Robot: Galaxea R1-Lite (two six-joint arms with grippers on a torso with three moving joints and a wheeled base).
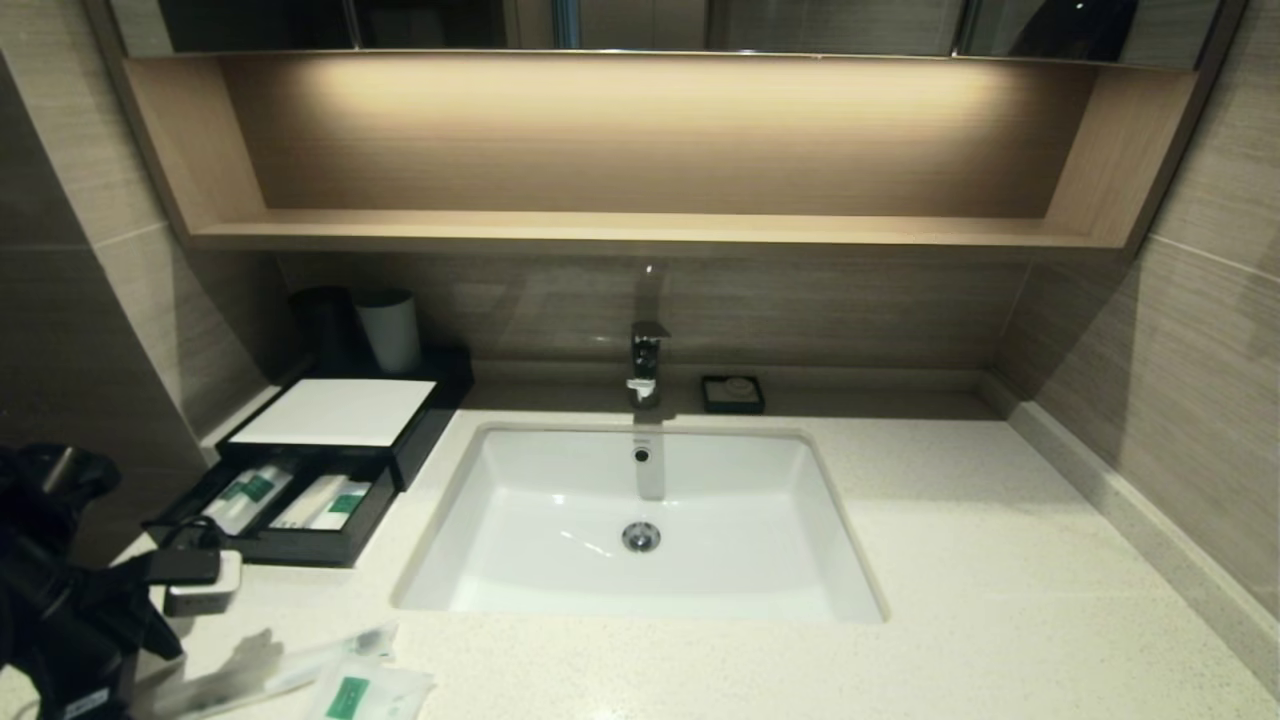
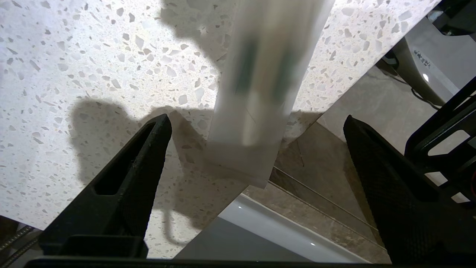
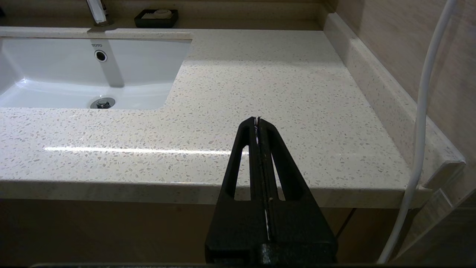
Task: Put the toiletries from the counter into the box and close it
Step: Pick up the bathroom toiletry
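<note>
**A:** Hovering at the bench's (image 1: 900,560) near left corner, the left pincer (image 2: 256,126) has its jaws spread wide and grips nothing. A wrapped stick (image 2: 260,93) with a green label lies directly ahead of it, between the 2 fingers' lines but touching neither, its end overhanging the bench edge.

**B:** So which step is this?

**A:** I judge it the approach to a pick. Beside the pincer, toward the sink, the head view shows that stick (image 1: 290,665) and a white sachet (image 1: 365,690) with its green label, both on the bench. Beyond the pincer, the black box (image 1: 340,480) sits with its drawer pulled out, and some wrapped items (image 1: 290,497) already lie inside.

**B:** What does the next move call for?

**A:** Advancing until the fingers straddle the stick, then clenching across its width. The wrapper looks slick and thin, so a low, centred grip seems wise. Afterwards comes a carry to the drawer beyond.

**B:** And the other arm?

**A:** The right pincer (image 3: 257,121) is parked off the bench's right front edge, clenched on nothing.
</note>
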